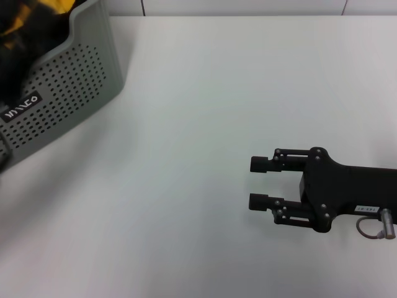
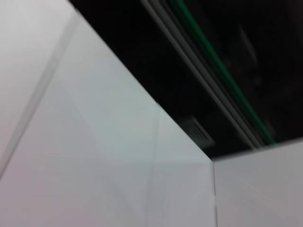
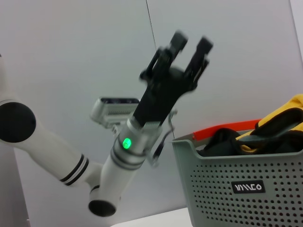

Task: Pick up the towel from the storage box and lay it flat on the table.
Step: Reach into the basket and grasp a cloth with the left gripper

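The light-grey perforated storage box stands at the table's far left corner. The towel lies crumpled inside it, yellow and dark folds showing above the rim. In the right wrist view the box and towel show too. My right gripper is open and empty, low over the white table at the near right, fingers pointing left toward the box. My left gripper shows partly, as a dark blur at the head view's left edge. The right wrist view shows it raised high beside the box, pointing up, open and empty.
A red-orange edge shows behind the box's rim. The left wrist view shows only pale wall panels and a dark ceiling area. Bare tabletop lies between the box and my right gripper.
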You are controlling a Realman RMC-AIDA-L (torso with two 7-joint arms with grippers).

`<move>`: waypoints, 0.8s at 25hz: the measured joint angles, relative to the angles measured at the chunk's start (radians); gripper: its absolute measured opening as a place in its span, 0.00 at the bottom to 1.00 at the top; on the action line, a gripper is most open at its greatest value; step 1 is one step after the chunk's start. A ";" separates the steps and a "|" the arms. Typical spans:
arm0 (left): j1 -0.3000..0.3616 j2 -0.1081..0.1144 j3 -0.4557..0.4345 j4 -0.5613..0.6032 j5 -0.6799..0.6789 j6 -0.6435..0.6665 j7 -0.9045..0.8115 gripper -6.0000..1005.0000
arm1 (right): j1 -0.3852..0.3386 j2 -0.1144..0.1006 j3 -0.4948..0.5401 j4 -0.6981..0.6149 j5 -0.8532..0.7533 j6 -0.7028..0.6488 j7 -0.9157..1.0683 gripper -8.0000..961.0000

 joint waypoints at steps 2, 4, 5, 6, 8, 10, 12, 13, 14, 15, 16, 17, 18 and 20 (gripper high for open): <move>-0.024 0.006 -0.002 0.018 -0.069 -0.023 -0.021 0.55 | -0.001 0.002 0.000 0.000 0.000 0.002 0.000 0.58; -0.042 0.006 -0.004 0.092 -0.101 -0.115 -0.070 0.55 | -0.002 0.002 -0.001 0.001 0.000 0.006 0.000 0.58; -0.044 0.006 -0.004 0.113 -0.102 -0.145 -0.085 0.55 | -0.001 0.002 -0.001 0.001 0.000 0.009 0.000 0.58; -0.048 0.004 -0.004 0.146 -0.104 -0.191 -0.107 0.55 | 0.001 0.002 -0.002 0.001 -0.001 0.010 0.000 0.58; -0.061 0.003 0.000 0.208 -0.101 -0.300 -0.151 0.55 | 0.007 0.002 -0.002 0.002 -0.001 0.019 -0.001 0.58; -0.076 0.002 0.004 0.280 -0.095 -0.424 -0.203 0.55 | 0.010 0.002 -0.002 -0.001 -0.001 0.035 -0.001 0.58; -0.081 0.003 0.005 0.344 -0.071 -0.539 -0.269 0.55 | 0.012 0.001 -0.001 -0.005 -0.001 0.050 -0.002 0.58; -0.082 0.004 0.004 0.373 -0.057 -0.587 -0.299 0.55 | 0.012 0.001 -0.001 -0.005 -0.001 0.050 -0.002 0.58; -0.082 0.005 0.002 0.402 -0.039 -0.638 -0.334 0.55 | 0.020 -0.001 0.003 -0.007 -0.001 0.070 -0.002 0.58; -0.080 0.006 -0.001 0.430 -0.023 -0.681 -0.365 0.55 | 0.022 -0.002 0.004 -0.008 -0.001 0.073 -0.002 0.58; -0.075 0.007 -0.003 0.460 -0.007 -0.717 -0.398 0.55 | 0.026 -0.003 0.005 -0.009 -0.001 0.078 -0.003 0.58; -0.069 0.008 -0.003 0.487 0.009 -0.742 -0.429 0.55 | 0.030 -0.004 0.006 -0.009 -0.001 0.082 -0.006 0.58; -0.059 0.011 -0.004 0.523 0.027 -0.766 -0.464 0.55 | 0.033 -0.005 0.006 -0.010 -0.001 0.088 -0.010 0.58; -0.041 0.013 -0.004 0.604 0.088 -0.810 -0.540 0.55 | 0.040 -0.005 0.006 -0.010 0.000 0.102 -0.019 0.58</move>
